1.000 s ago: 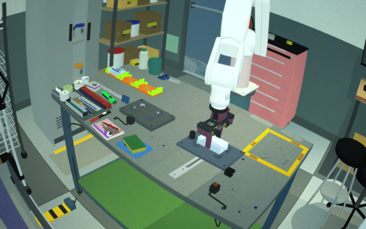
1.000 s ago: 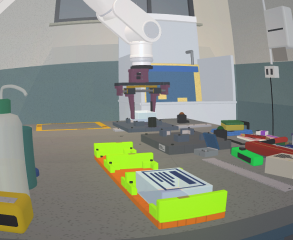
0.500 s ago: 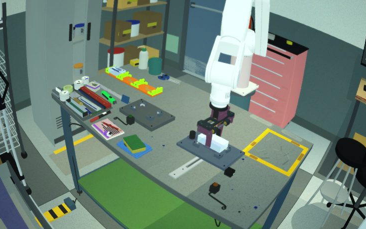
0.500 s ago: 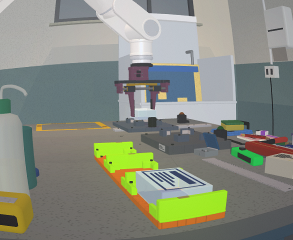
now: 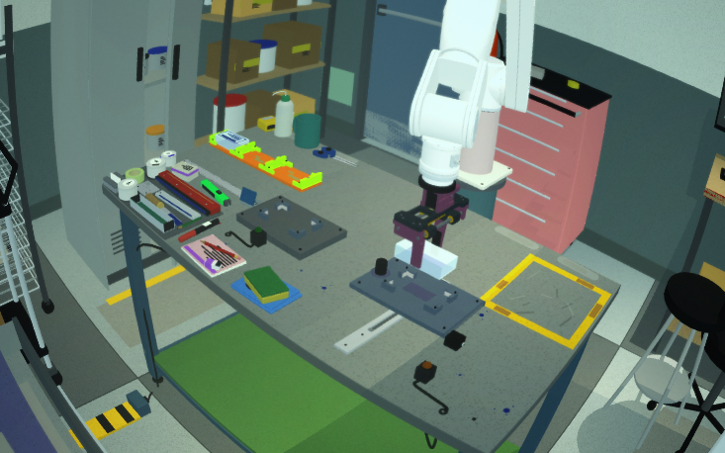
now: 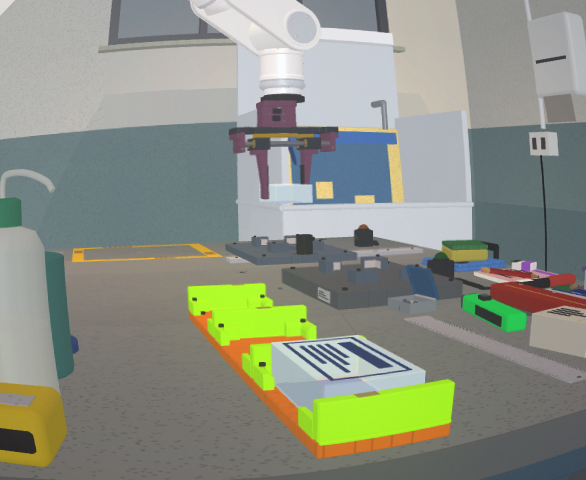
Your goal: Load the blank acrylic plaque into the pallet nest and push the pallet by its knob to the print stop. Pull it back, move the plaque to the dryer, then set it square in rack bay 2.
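The far end of the blank acrylic plaque (image 5: pixel 428 258) is partly hidden behind a finger of my gripper (image 5: pixel 424 254). The plaque (image 6: pixel 290 193) is a clear, pale block, held by my gripper (image 6: pixel 286 194) in the air above the grey pallet (image 5: pixel 416 294). The pallet sits on a pale rail (image 5: pixel 366 332) near the table's front edge. Its black knob (image 5: pixel 380 266) stands at its left corner. The pallet nest (image 5: pixel 418 291) shows as a purple patch under the plaque. The dark dryer plate (image 5: pixel 290 225) lies to the left. The orange rack (image 6: pixel 314 361) with green bays holds a printed plaque (image 6: pixel 342 361) in its end bay.
The table's front edge runs just below the pallet, with a black stop block (image 5: pixel 454 340) and an orange button (image 5: pixel 425 370) near it. A yellow-framed square (image 5: pixel 548 298) lies to the right. A sponge (image 5: pixel 266 283), tool trays (image 5: pixel 170 203) and a squeeze bottle (image 6: pixel 9 305) stand around the table.
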You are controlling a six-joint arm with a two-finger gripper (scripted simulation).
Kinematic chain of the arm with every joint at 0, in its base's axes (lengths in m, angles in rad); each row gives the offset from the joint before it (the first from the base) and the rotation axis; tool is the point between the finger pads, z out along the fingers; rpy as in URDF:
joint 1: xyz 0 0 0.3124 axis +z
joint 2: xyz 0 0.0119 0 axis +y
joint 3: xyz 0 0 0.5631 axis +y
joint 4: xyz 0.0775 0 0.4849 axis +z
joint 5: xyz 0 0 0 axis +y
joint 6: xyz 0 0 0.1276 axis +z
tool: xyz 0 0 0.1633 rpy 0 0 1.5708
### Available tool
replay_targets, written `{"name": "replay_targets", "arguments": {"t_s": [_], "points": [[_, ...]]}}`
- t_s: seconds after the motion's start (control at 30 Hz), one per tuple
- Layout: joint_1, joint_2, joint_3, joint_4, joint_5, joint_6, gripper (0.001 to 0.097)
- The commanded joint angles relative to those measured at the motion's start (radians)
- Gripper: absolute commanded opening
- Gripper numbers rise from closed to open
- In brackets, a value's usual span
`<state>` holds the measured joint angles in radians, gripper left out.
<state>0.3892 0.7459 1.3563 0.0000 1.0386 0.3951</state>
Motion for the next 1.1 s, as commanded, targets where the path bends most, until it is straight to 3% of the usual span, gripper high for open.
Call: {"name": "replay_targets", "arguments": {"t_s": [0.0, 0.2, 0.57, 1.07], "points": [[0.000, -0.008, -0.003, 0.000, 0.008, 0.000, 0.0015], [0.000, -0.030, -0.012, 0.000, 0.040, 0.000, 0.0015], [-0.013, -0.037, -0.001, 0.000, 0.037, -0.012, 0.0015], [-0.178, -0.091, 0.102, 0.000, -0.012, -0.177, 0.0015]]}}
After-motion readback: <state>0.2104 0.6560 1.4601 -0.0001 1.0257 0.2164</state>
